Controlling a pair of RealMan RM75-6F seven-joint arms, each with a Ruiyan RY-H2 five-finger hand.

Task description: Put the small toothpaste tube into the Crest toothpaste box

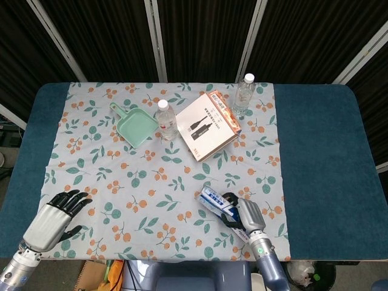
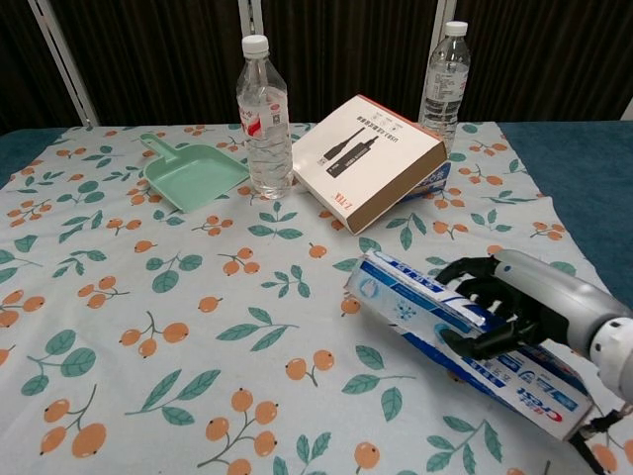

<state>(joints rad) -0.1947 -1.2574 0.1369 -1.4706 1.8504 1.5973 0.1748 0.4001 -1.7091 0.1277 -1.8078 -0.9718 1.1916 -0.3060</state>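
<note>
One thing the right hand [image 2: 514, 312] has already is the toothpaste box [image 2: 455, 336], a long blue-and-white carton with its fingers wrapped across the top and the thumb on the near side, roughly at mid-length. It sits low over the near right part of the flowered tablecloth [image 1: 121, 157], with the left end pointing toward the middle of the table. I can't tell from either view whether that end is open, or whether the box rests on the cloth or hangs just above it.

My guess on handling: thin cardboard, very light, and easy to crush if squeezed hard on the wide faces. Holding it at the middle seems sensible, since it keeps both ends free and the box balanced. The printed surface looks glossy, so it could slip or twist in the fingers.

No small toothpaste tube shows up anywhere in either view, so I honestly can't say where it is. It might be hidden behind something. A tube like that would probably be soft and squashy, best taken around the body.

The left hand [image 1: 56, 217] is at the near left edge, holding nothing, fingers spread.

Farther back are a green dustpan [image 2: 193, 173], two water bottles [image 2: 263, 117] and a brown-and-white box [image 2: 368, 158], well apart from the action.
</note>
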